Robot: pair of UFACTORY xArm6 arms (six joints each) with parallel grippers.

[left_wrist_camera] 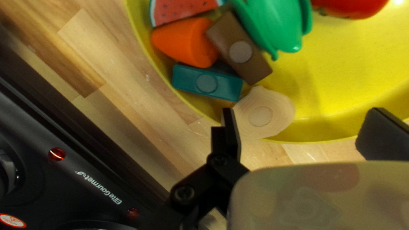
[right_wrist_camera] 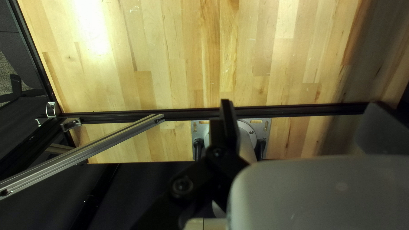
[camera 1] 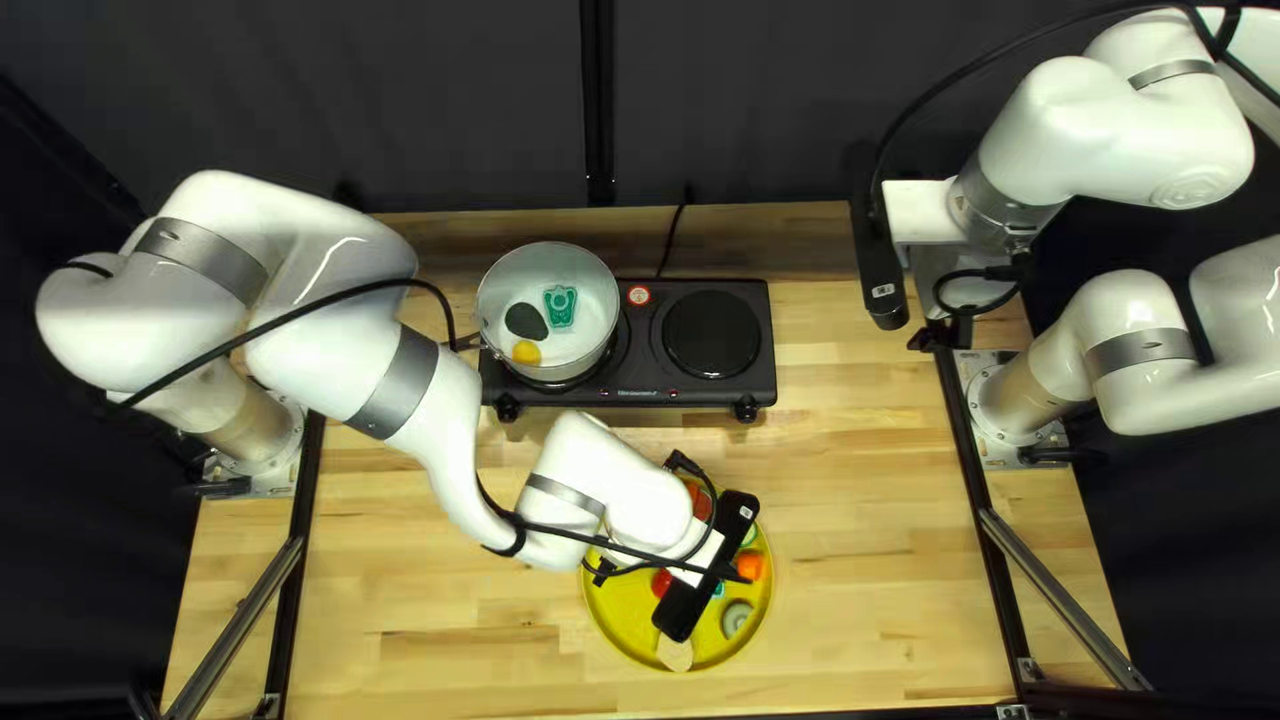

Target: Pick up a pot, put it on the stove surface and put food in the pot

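My left gripper [camera 1: 707, 571] is low over the yellow plate [camera 1: 607, 622]. The silver pot [camera 1: 503, 274] sits on the stove's left burner and holds a dark oval piece [camera 1: 527, 320], a green piece [camera 1: 559, 306] and a yellow-orange one [camera 1: 527, 354]. At the right of the top left view hangs my right gripper [camera 1: 939, 334]. In the left wrist view my left gripper [left_wrist_camera: 304, 132] is open, one finger beside a pale round piece [left_wrist_camera: 272, 113]. Beyond it lie a teal block [left_wrist_camera: 221, 86], brown block [left_wrist_camera: 230, 36] and carrot [left_wrist_camera: 183, 42]. My right gripper [right_wrist_camera: 304, 123] is open and holds nothing.
The black stove [camera 1: 640, 374] has a bare right burner [camera 1: 711, 334] and a cable behind it. A green toy [left_wrist_camera: 281, 25], a tomato [left_wrist_camera: 353, 6] and a watermelon slice [left_wrist_camera: 179, 10] share the plate. Black rails [right_wrist_camera: 183, 115] run along the table's side.
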